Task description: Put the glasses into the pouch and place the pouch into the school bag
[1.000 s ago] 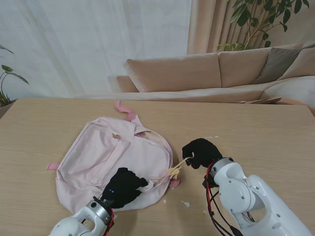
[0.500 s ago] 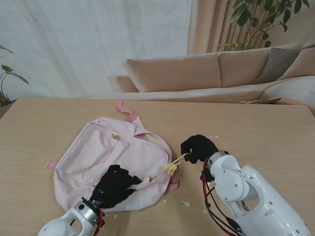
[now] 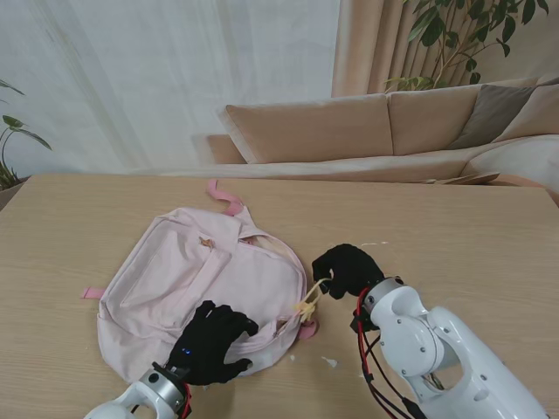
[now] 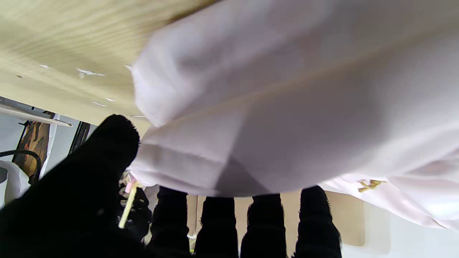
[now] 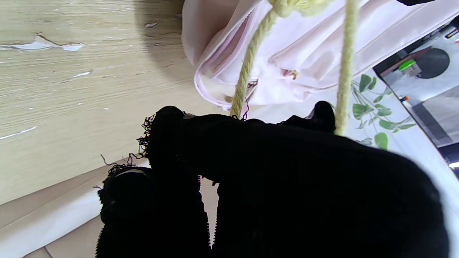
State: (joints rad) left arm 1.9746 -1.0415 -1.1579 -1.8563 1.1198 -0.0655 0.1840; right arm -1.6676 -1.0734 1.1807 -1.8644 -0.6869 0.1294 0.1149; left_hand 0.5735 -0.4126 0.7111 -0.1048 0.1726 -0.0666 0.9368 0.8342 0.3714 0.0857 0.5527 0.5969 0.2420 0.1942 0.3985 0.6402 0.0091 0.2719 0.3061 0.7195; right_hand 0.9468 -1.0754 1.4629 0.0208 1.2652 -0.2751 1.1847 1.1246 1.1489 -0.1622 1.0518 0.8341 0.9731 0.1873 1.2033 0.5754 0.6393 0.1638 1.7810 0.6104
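The pink school bag point(image 3: 196, 279) lies flat on the wooden table point(image 3: 454, 218); its pale fabric fills the left wrist view point(image 4: 287, 107). My left hand point(image 3: 214, 342) rests on the bag's near edge with its black fingers point(image 4: 265, 225) straight and spread, holding nothing. At the bag's right corner my right hand point(image 3: 349, 269) is shut on a yellow cord point(image 3: 307, 301) that runs taut from the bag's zip. The right wrist view shows this cord point(image 5: 247, 68) coming out of the bag point(image 5: 304, 43). Neither glasses nor pouch can be seen.
A pink carry strap point(image 3: 223, 197) sticks out of the bag's far side. Small white flecks point(image 3: 329, 360) lie on the table near my right arm. A beige sofa point(image 3: 367, 131) stands beyond the table's far edge.
My right hand has drawn the cord slightly left. My left hand has let go of the bag's zip edge and spread its fingers.
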